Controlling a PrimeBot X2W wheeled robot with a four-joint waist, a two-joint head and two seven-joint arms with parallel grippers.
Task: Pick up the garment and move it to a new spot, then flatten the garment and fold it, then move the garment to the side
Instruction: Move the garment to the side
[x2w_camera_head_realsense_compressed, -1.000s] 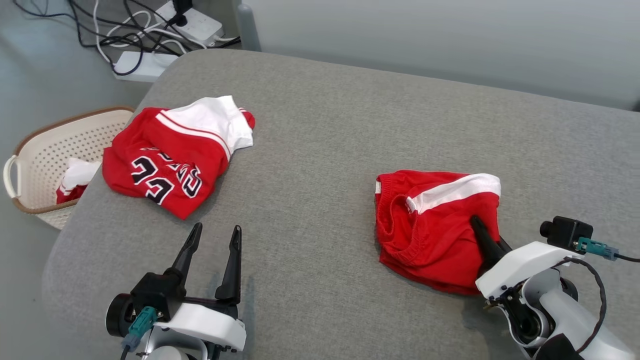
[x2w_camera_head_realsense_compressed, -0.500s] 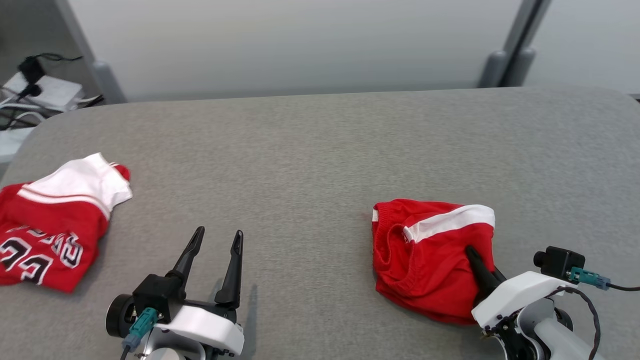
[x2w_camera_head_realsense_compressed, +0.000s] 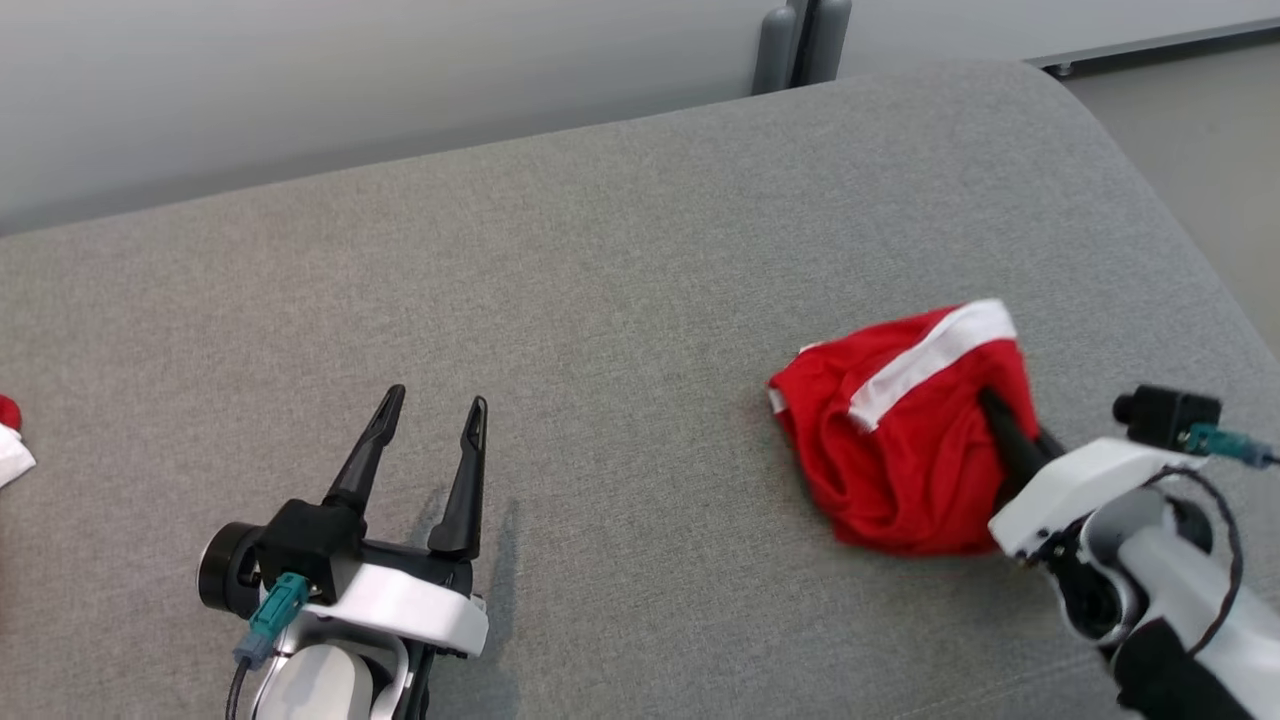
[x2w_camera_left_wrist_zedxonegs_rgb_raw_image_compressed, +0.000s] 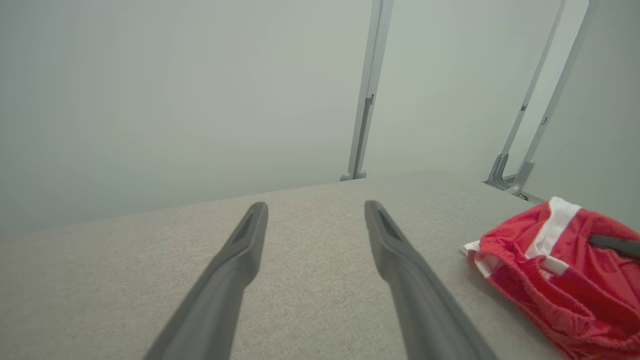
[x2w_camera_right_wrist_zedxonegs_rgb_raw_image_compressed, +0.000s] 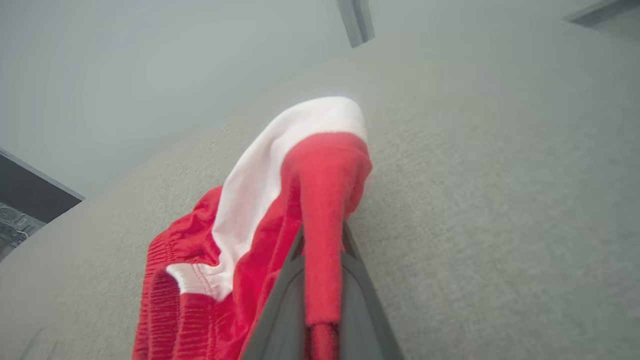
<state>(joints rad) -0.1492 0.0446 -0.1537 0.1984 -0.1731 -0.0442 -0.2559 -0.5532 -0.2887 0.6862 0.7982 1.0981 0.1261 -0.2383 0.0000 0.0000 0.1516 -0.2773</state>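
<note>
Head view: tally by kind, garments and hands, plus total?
Garments: 2 (red shorts; red-and-white scrap, cut off at the left edge)
Hands: 2 (left hand open; right hand shut on the shorts)
Total: 4

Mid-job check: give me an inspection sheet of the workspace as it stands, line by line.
Surface: grey fabric-covered table, rounded corner at far right.
Job's things: red shorts with a white stripe, bunched up, one fold pinched by the right gripper.
Clutter: corner of another red and white garment at the table's left edge.
Grippers: left gripper open, holding nothing; right gripper shut on the red shorts.
Cables: left wrist cable and right wrist cable, both with teal plugs; nothing seen on the table.
Surroundings: pale wall, grey posts, floor.
</note>
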